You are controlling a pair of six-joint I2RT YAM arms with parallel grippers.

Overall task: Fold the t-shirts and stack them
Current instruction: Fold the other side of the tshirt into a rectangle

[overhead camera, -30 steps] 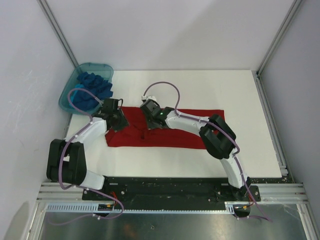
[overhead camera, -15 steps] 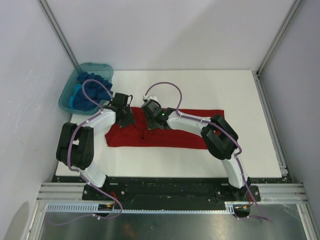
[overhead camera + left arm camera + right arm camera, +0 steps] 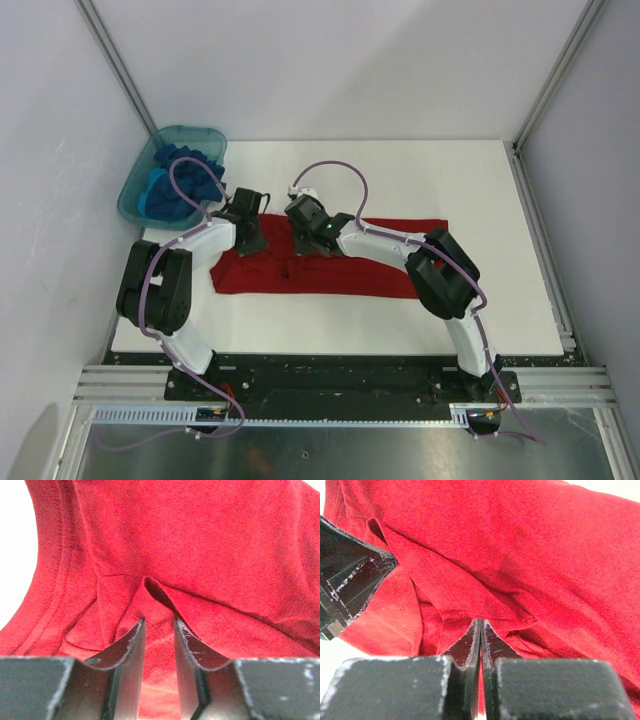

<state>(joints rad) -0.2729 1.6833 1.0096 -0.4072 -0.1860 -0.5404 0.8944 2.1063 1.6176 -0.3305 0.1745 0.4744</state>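
Left pincer [image 3: 159, 622] just slid further from the tub [image 3: 130, 196] onto the red t-shirt [image 3: 370, 275] spread on the worktop [image 3: 420, 180] beside that tub, jaws narrow but apart. Right pincer [image 3: 481, 623] looks shut on nothing, just above the cloth. Fold's probably starting.

Red t-shirt [image 3: 350, 272]: bright red, plain soft cloth, the largest piece. It lies on the white table [image 3: 420, 180] as a long band running left to right, nearer the front edge than the back. The right half is flat with straight edges and a square corner. The left half is rumpled, with creases bunched up left of centre. Close view [image 3: 210, 540]: a stitched hem curves down the left side, and one lifted fold gapes open mid-cloth. Other close view [image 3: 555, 555]: a diagonal crease ends in a pucker.

Royal blue t-shirts [image 3: 195, 165] and a lighter blue t-shirt [image 3: 156, 193]: crumpled and unfolded, heaped together in the teal tub [image 3: 128, 196] at the table's far left corner. Well apart from the red one.
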